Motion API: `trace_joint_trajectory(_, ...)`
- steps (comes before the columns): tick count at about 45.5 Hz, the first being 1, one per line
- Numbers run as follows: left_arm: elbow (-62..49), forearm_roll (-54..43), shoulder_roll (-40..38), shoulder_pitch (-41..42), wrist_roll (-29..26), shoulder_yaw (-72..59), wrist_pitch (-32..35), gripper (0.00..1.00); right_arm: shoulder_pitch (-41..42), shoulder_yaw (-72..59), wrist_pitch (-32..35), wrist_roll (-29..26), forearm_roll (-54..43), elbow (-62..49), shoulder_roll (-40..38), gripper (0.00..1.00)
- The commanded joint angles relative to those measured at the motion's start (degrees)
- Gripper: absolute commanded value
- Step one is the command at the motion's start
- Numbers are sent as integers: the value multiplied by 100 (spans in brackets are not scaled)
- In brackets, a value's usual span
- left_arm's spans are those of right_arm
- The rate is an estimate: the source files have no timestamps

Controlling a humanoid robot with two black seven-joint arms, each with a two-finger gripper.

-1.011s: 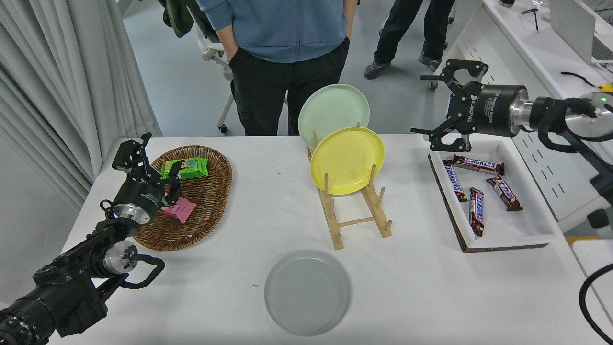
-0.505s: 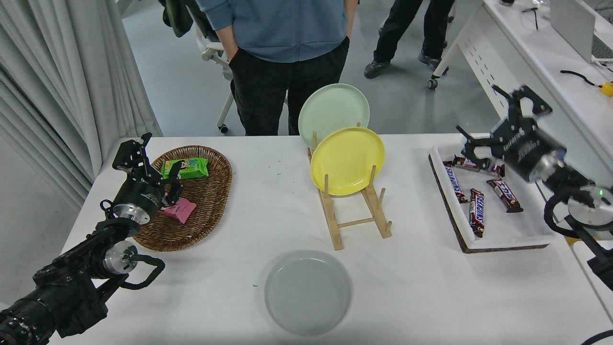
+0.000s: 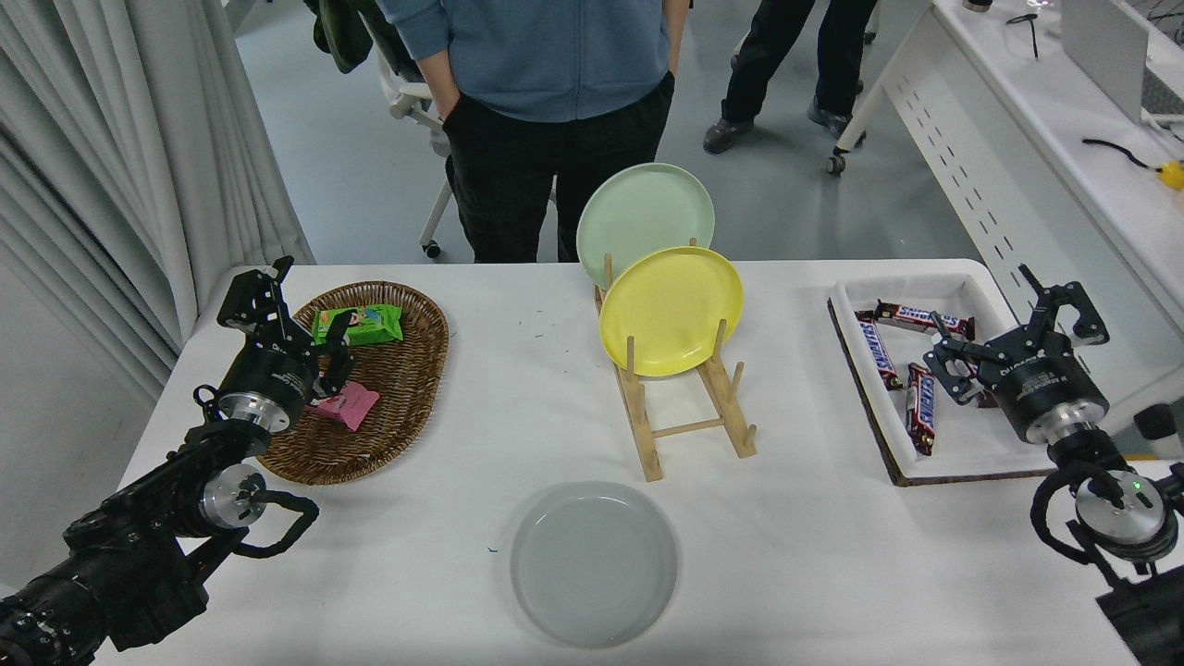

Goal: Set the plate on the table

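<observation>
Since a second ago, the right claw (image 3: 1016, 331) has been swinging down from high above the far right corner and is now held well above the white tray (image 3: 980, 453) of candy bars (image 3: 921, 396) at the right of the table (image 3: 832, 555). Its fingers are standing spread apart and gripping nothing. Nothing else has been shifting in that time.

The plate (image 3: 594, 563) is lying flat on the table near the front edge, a little left of centre and just in front of the wooden rack (image 3: 689, 407), well apart from both claws. In the rack, the yellow plate (image 3: 671, 310) is standing on edge in front of the pale green plate (image 3: 645, 215), overlapping its lower part.

The left claw (image 3: 296, 319) is resting parked at the lower left, its fingers spread and empty, reaching over the near rim of the wicker basket (image 3: 407, 388). Inside the basket, a green packet (image 3: 358, 325) is lying toward the back and a pink packet (image 3: 349, 405) is lying just beside the claw's body.

A person in a blue top (image 3: 546, 55) is standing at the far side of the table with hands in pockets, and another person's legs (image 3: 786, 65) are showing further back on the right.
</observation>
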Motion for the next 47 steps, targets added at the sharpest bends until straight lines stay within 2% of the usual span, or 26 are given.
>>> trace_joint_trajectory(1, 1, 3, 0, -1, -8, 1, 0, 100, 327, 95, 46, 170, -148, -617, 277, 99)
trace_joint_trajectory(7, 1, -6, 0, -1, 1, 1, 0, 100, 512, 78, 81, 170, -148, -934, 506, 99)
trace_joint_trajectory(47, 1, 3, 0, -1, 1, 1, 0, 100, 723, -116, 134, 179, -157, -960, 515, 99)
